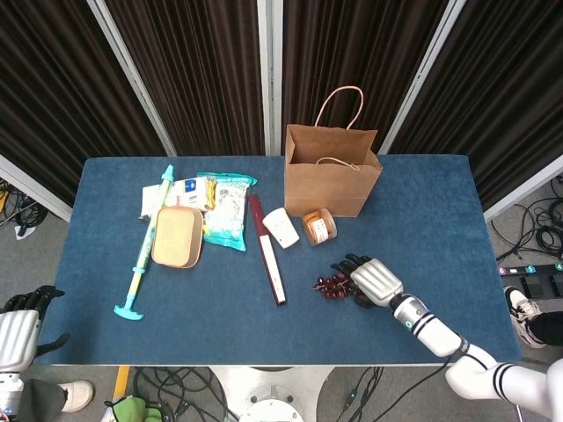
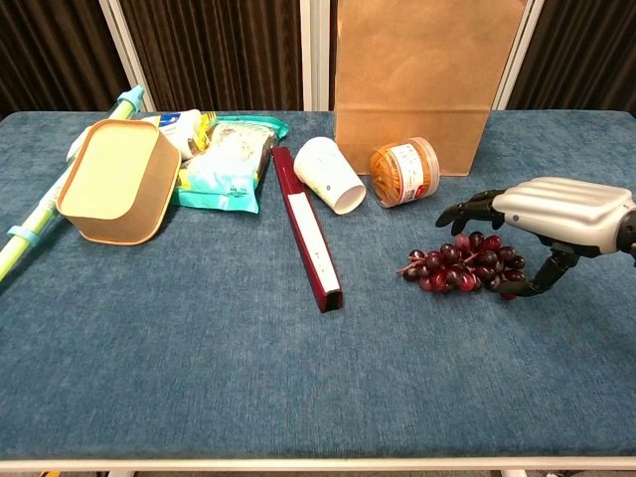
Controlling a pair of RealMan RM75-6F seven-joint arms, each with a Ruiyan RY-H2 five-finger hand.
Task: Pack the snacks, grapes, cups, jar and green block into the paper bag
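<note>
— Where is the bunch of dark red grapes (image 2: pixel 461 266)?

— On the blue worktop (image 2: pixel 199 348), toward its right edge, under the right hand (image 2: pixel 542 214), whose spread fingers arch over it, holding nothing.

right hand (image 2: pixel 553 212): arm cut off by the chest view's right edge; palm faces down, unseen.
grapes (image 2: pixel 457 266): far end covered by the hand in the head view; contact with the fingers cannot be told.
left hand (image 1: pixel 18 332): cropped at the head view's lower left edge.
paper bag (image 2: pixel 417 70): beyond the right hand; top and handles cut off in the chest view, inside hidden.
jar (image 2: pixel 401 171): label too small to read.
</note>
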